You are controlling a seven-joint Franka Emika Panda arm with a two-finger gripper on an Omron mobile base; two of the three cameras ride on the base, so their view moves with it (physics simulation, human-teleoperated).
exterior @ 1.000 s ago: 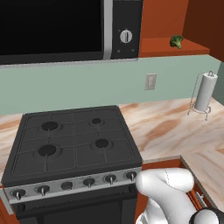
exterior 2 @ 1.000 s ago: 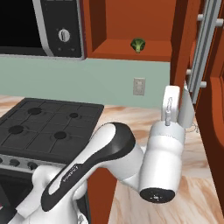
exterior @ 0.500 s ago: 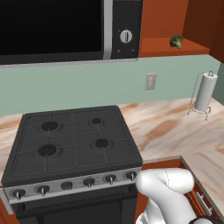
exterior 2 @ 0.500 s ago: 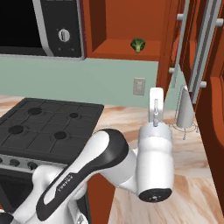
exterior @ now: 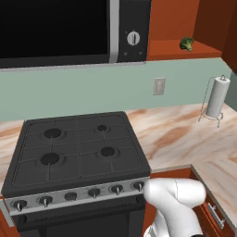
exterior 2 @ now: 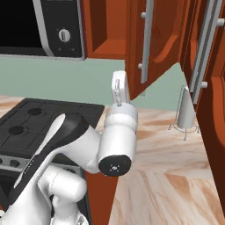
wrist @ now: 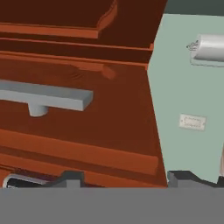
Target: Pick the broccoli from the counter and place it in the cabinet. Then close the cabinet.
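A kitchen: a black stove (exterior: 78, 152) set in a marbled counter (exterior: 185, 134), a microwave (exterior: 69, 30) above, red cabinets (exterior 2: 154, 39), a paper-towel roll (exterior: 217, 97) near the counter's far edge.

Even, diffuse light is cast over the whole rendered kitchen, and no single source can be made out. Soft, faint shadows are seen under the paper-towel roll (exterior: 217, 96) on the counter (exterior: 176, 134). The microwave (exterior: 69, 28) door is rendered flat black, without glare. In the hand view the cabinet door (wrist: 78, 109) is shown slightly soft and blocky. No edge distortion is noticed.
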